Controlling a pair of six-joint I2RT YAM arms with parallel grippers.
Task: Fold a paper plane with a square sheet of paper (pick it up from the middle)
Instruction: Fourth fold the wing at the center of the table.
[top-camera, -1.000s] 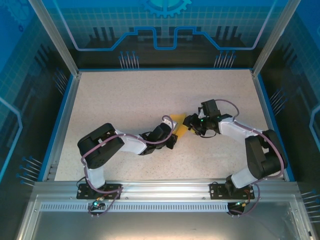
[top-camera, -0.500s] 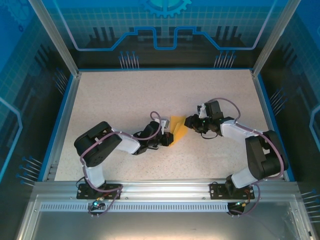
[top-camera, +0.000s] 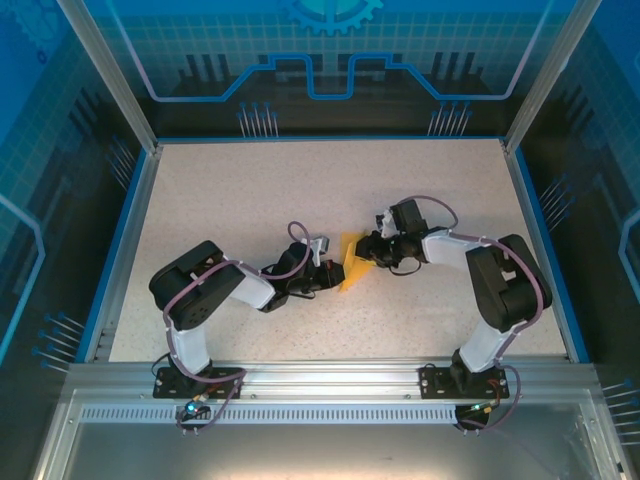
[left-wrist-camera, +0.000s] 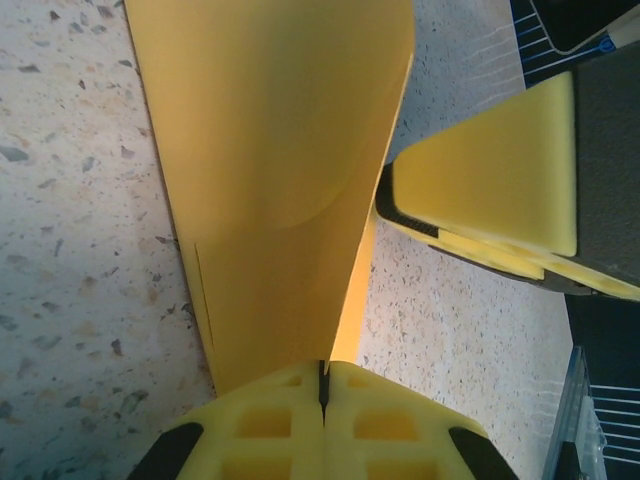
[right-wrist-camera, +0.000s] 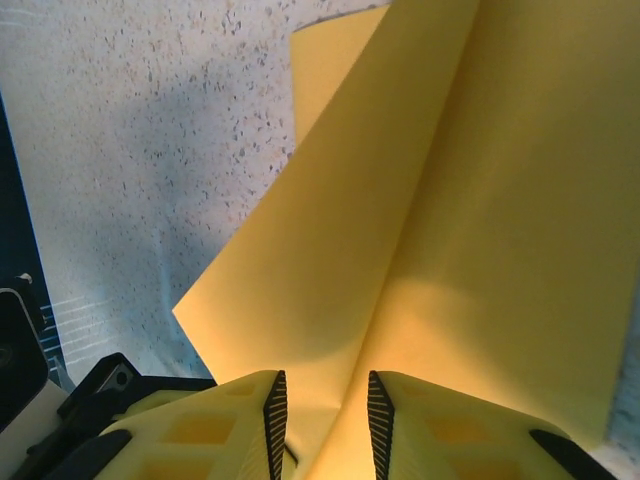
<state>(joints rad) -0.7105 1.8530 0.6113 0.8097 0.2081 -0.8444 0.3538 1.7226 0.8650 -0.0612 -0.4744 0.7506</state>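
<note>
The orange-yellow sheet of paper (top-camera: 354, 262) is folded into a narrow tapering shape at the middle of the table, between both grippers. My left gripper (top-camera: 337, 273) is shut on its narrow end; in the left wrist view the paper (left-wrist-camera: 280, 180) rises from the closed left gripper (left-wrist-camera: 323, 368). My right gripper (top-camera: 366, 250) meets the paper from the right. Its jaws stand a little apart in the right wrist view, the right gripper (right-wrist-camera: 322, 410) astride a raised crease of the paper (right-wrist-camera: 430, 220). One yellow finger of the right gripper (left-wrist-camera: 500, 190) shows beside the paper.
The speckled table (top-camera: 250, 200) has a blue rim (top-camera: 128, 240) along its sides and a metal rail (top-camera: 330, 375) at the near edge. Both arms reach inward from their bases at the bottom.
The left gripper has closed fully on the paper. The right gripper has moved left onto the paper with its jaws narrowing.
</note>
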